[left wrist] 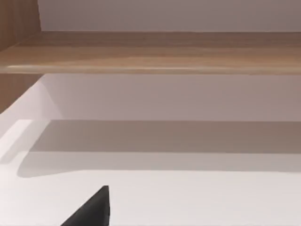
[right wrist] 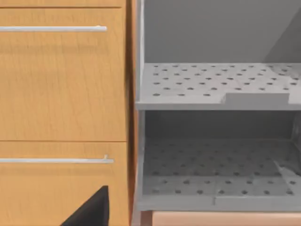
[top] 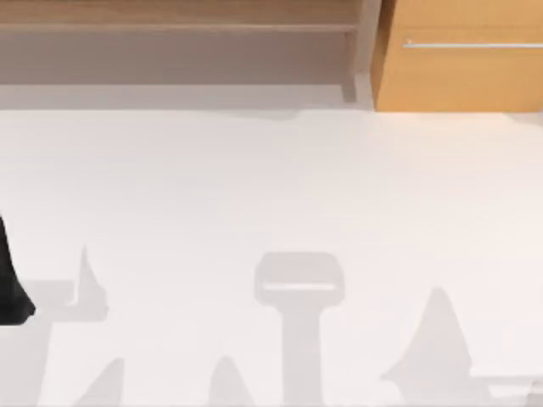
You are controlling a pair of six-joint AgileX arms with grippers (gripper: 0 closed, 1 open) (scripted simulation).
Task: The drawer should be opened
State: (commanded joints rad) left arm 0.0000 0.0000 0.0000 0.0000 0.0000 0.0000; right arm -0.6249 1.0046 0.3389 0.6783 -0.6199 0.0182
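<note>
At the table's (top: pixel 271 195) far left edge in the top view, a dark part of the left arm (top: pixel 10 284) sits parked; a black tip of its gripper (left wrist: pixel 91 209) shows in the left wrist view, and I cannot tell whether that pincer is wide or narrow. Along the far edge to its right runs the brown shelf (top: pixel 178 38) with its grey recess, which the left wrist camera faces. Farther right, at the far right corner, stands the drawer (top: pixel 462 72) with its light orange-tan front and thin silver handle (top: pixel 471 44), the front flush and closed. The right wrist view looks straight at two such fronts stacked one over the other, each with a bar handle, beside a grey perforated rack (right wrist: pixel 216 141); a black tip of the right gripper (right wrist: pixel 91 209) shows there, well short of the fronts, and its pincer too cannot be judged. The task seems at its start: nothing is grasped. The next move likely calls for the right arm to approach a handle, close around the bar, and pull straight outward. No brand, label or writing is readable.
</note>
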